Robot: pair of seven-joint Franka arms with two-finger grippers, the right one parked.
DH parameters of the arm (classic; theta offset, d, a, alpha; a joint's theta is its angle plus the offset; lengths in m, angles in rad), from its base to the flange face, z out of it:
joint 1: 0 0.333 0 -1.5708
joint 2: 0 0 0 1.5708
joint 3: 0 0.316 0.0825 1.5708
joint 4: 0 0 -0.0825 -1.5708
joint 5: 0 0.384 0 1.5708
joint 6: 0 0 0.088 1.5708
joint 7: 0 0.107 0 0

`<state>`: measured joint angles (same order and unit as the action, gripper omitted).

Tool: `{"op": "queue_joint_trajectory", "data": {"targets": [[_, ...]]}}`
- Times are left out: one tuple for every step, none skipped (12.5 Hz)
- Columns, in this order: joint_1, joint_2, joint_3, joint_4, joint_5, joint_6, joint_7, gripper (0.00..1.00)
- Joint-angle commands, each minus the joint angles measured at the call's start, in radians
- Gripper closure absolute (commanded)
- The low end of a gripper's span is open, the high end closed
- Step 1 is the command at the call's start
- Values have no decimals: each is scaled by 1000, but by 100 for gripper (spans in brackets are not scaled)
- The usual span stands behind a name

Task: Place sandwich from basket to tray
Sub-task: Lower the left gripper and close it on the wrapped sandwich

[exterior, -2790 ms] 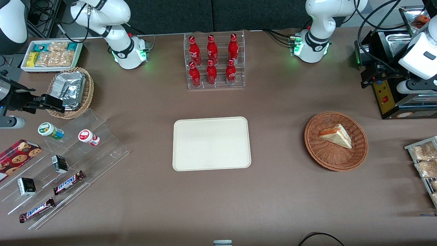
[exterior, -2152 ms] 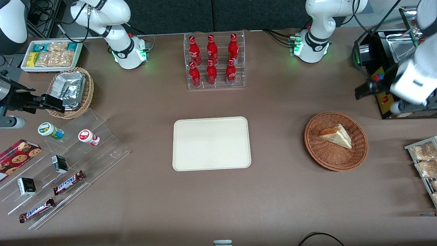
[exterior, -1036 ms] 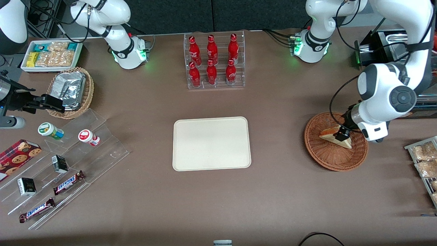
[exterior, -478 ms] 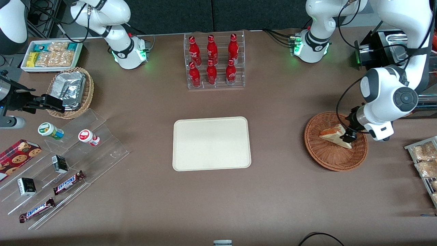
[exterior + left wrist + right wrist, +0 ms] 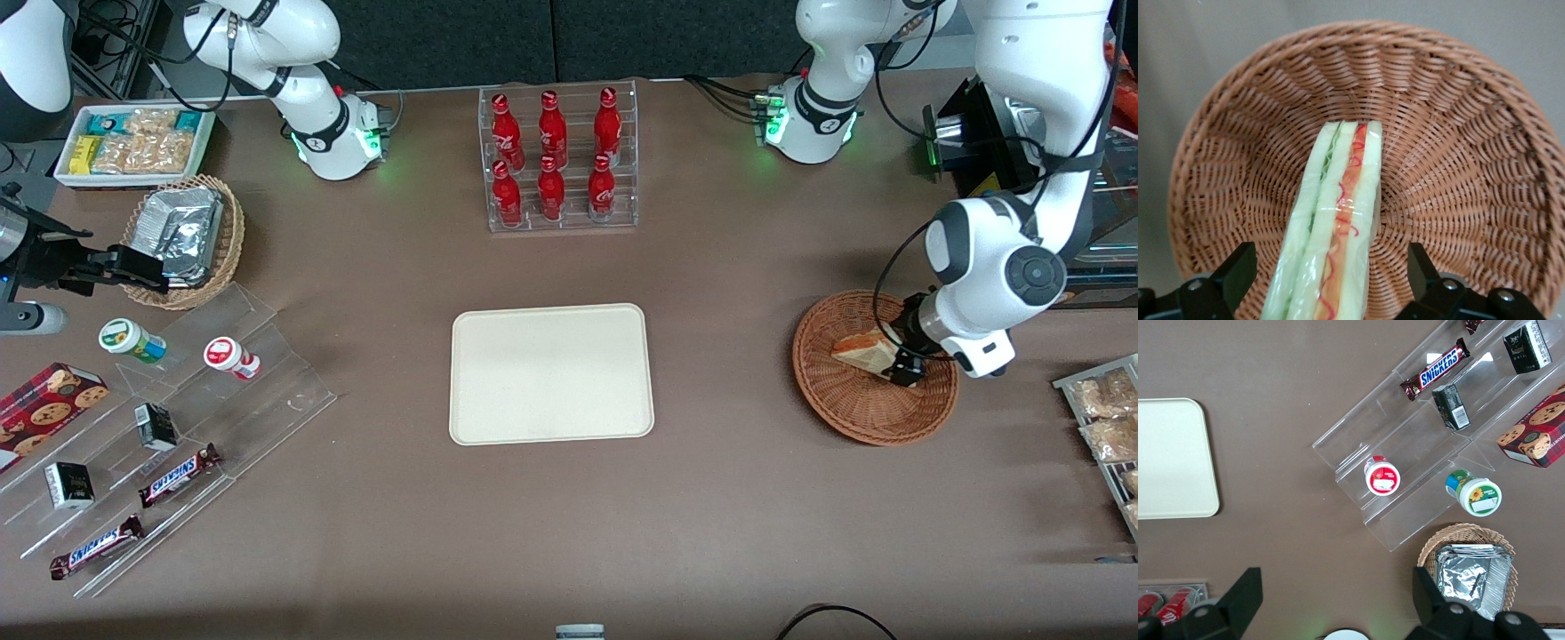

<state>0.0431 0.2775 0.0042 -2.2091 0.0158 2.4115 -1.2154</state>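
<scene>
Black two-finger gripper (image 5: 1328,283) spread wide astride pale triangular sandwich (image 5: 1335,220) in reddish-brown wicker basket (image 5: 1471,133), nothing gripped; positioned to pinch bread faces.

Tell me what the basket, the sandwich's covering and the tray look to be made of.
Basket: woven wicker, reddish-brown, ribbed weave visible.
Sandwich: likely clear plastic film, judging by its glossy wrinkles; the gripper straddles it, open.
Tray: probably matte cream plastic, smooth with a low moulded rim.

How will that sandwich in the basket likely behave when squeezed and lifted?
With the open gripper straddling it, the sandwich looks soft, so it probably compresses. Its glossy film wrap may be slippery. It stands on edge in the basket, so it might tip.
</scene>
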Motion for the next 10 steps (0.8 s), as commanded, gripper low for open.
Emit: {"op": "queue_joint_trajectory", "data": {"targets": [[-6, 34, -1, -6, 9, 21, -27, 0], [-9, 43, -1, -7, 9, 29, -27, 0], [-11, 49, -1, -7, 12, 32, -26, 2], [-11, 51, -1, -6, 13, 32, -26, 25], [-11, 48, -1, -6, 13, 26, -21, 88], [-11, 48, -1, -3, 13, 23, -18, 100], [-11, 45, -1, 0, 13, 18, -16, 100], [-11, 35, -3, 9, 12, 2, -13, 100], [-11, 26, -3, 37, 12, -47, -10, 100], [-11, 14, -10, 80, 12, -130, -10, 100]]}}
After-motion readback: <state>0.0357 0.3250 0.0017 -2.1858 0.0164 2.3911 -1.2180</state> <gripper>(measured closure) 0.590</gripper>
